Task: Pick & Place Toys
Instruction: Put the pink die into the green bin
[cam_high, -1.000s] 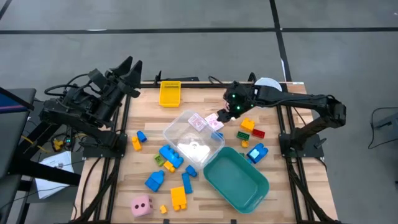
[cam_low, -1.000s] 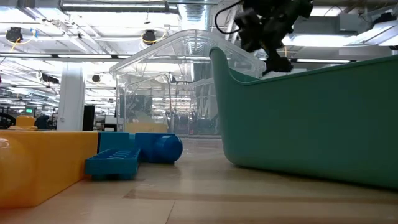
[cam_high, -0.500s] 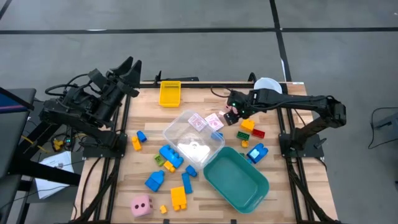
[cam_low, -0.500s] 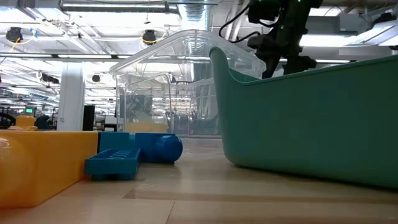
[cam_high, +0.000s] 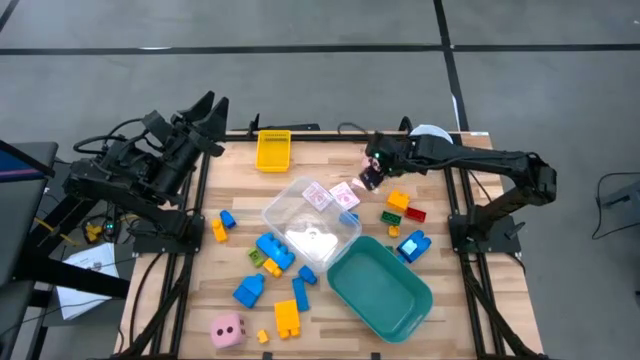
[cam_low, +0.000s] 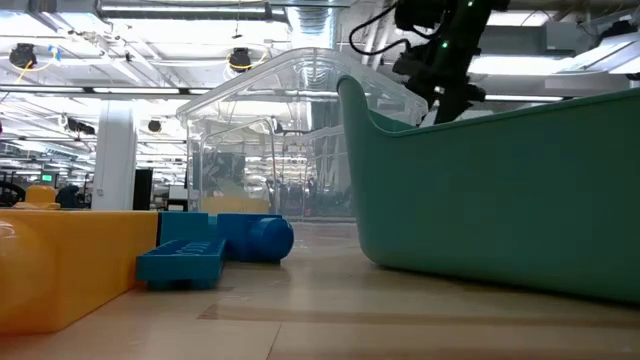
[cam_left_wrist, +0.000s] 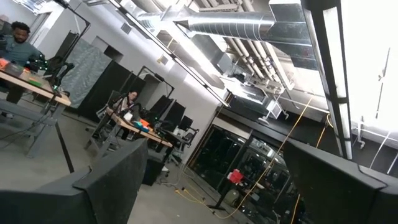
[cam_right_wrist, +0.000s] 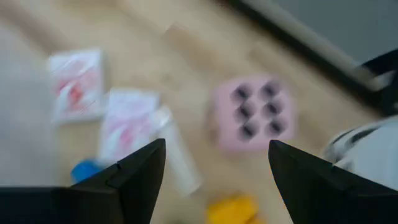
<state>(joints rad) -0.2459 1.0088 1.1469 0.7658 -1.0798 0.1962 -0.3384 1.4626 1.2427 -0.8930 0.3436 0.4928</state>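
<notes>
The toys lie scattered on the wooden table (cam_high: 240, 175): blue bricks (cam_high: 272, 250), a yellow brick (cam_high: 287, 318), orange, red and green bricks (cam_high: 402, 207), pink-white cards (cam_high: 330, 195) and a pink die (cam_high: 227, 330) near the front edge. A second pink die (cam_right_wrist: 252, 118) rests on the table at the far middle. My right gripper (cam_high: 371, 172) hovers above it, slanting down, open, its fingers (cam_right_wrist: 140, 168) short of the die and clear of it. My left gripper (cam_high: 207, 108) is open at the far left corner, raised, pointing up into the room (cam_left_wrist: 224, 186).
A clear plastic box (cam_high: 310, 215) stands upright at the middle. A teal tub (cam_high: 380, 288) sits at the near right and fills the right of the low view (cam_low: 500, 190). There is a white cup (cam_high: 432, 135) at the far right and a yellow tray (cam_high: 273, 150) at the far edge.
My right gripper has rolled and tipped at the wrist above the far middle of the table, shifting a little toward the far edge. Its fingers stay apart as before. The toys have not moved.
</notes>
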